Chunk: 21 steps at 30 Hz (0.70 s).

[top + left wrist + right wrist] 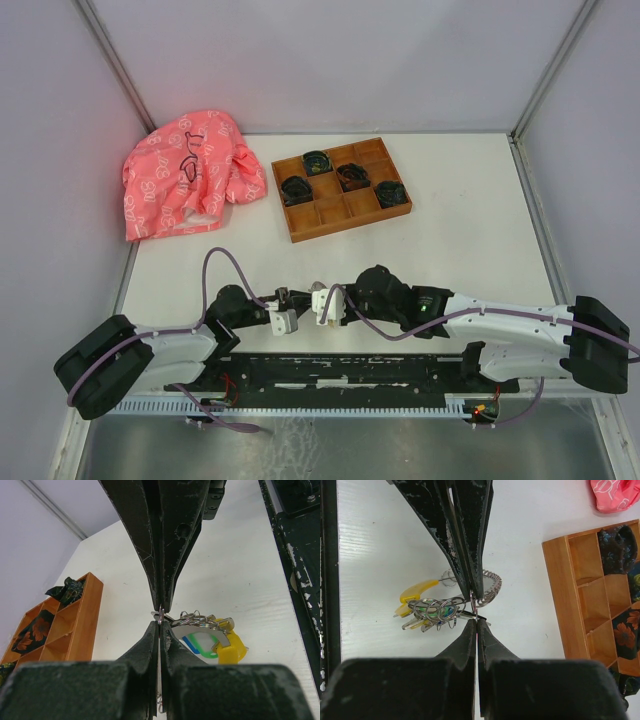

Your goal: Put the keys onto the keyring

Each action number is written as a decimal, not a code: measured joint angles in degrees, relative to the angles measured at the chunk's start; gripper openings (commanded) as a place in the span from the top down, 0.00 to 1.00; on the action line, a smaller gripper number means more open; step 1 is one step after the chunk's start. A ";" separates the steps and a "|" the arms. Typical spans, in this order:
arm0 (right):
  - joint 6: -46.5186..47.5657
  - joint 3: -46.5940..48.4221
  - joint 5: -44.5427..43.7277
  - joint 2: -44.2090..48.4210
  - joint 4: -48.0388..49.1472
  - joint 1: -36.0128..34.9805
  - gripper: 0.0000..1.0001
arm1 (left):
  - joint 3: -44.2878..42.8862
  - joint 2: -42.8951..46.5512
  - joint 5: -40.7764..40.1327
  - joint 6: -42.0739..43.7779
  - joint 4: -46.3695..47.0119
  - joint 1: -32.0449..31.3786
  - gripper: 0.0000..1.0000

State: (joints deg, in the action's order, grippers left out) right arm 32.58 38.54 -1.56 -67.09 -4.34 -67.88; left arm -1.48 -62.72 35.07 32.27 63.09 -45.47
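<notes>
Both tools are clenched. The left tool (160, 616) and right tool (475, 611) each pinch a thin wire loop of the keyring (437, 611) edge-on, nose to nose at the near middle of the bench (450, 200). Its green tag (200, 645) and yellow tag (232, 649) bunch just beside the pinch. The keys cannot be told apart in that tangle. Such a narrow bite on slick wire could slip if either arm twists, dropping the bunch. Opposed pulling could bend the ring or snag the tags.
</notes>
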 measured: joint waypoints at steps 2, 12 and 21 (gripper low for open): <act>-0.22 0.00 -0.02 0.00 0.20 0.00 0.99 | 0.00 -0.02 0.00 0.00 -0.02 0.00 0.97; -0.46 0.02 -0.02 0.00 0.37 0.00 0.99 | 0.00 -0.02 -0.02 0.00 -0.02 0.00 0.97; -0.87 0.02 0.07 0.17 -0.15 0.00 0.99 | 0.00 -0.39 -0.02 0.00 0.00 0.00 0.97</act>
State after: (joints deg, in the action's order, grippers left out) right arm 31.70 38.57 -1.50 -66.92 -4.49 -67.88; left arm -1.48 -63.11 35.05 32.27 63.09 -45.47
